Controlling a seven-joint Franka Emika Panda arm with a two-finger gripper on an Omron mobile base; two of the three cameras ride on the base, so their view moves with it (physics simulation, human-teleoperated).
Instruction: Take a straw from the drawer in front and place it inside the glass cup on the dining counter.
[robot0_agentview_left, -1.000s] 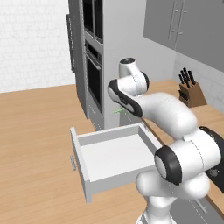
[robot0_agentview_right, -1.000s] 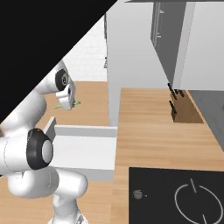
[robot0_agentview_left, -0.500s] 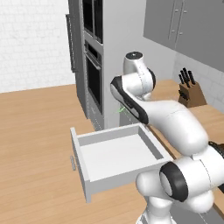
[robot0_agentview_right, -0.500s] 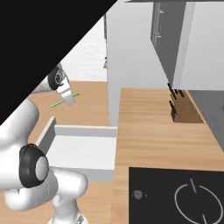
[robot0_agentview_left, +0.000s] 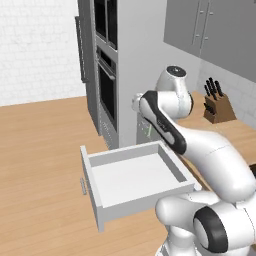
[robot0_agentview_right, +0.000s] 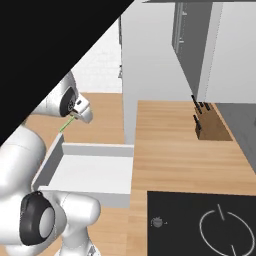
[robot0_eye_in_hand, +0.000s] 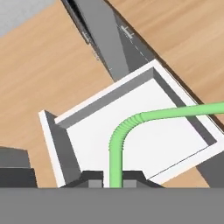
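Straw (robot0_eye_in_hand: 131, 127) is clamped between the nearly closed gripper (robot0_eye_in_hand: 113, 180) tips and held high above the open drawer (robot0_eye_in_hand: 131, 131), whose white interior lies bare. Removal judged done; carrying to the dining counter and insertion into the glass cup remain

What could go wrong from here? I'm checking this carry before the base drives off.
The gripper is shut on the straw at one end only, so the long bent part sticks out sideways and could twist or slip. The drawer stands open and the swinging arm could hit it.
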